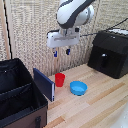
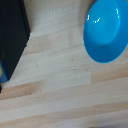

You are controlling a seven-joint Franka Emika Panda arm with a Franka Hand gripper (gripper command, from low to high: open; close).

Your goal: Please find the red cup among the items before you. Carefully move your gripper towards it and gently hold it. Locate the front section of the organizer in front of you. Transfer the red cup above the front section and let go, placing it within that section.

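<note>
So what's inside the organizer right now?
Both compartments of the organizer look empty and dark, though the near walls hide part of their floors. The red cup stands outside on the table, beside the blue flap.

Looked like lab or test bench: white robot arm (image 1: 75, 15) over wooden tabletop (image 1: 95, 102), black hard-cased machine (image 1: 108, 52) at right, woven screen (image 1: 30, 35) behind.

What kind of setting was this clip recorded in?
Probably a lab or workshop bench, not a home. A white robot arm's gripper hangs over a pale wooden table holding an organizer, a black hard-cased machine, a red cup and a blue bowl.
</note>
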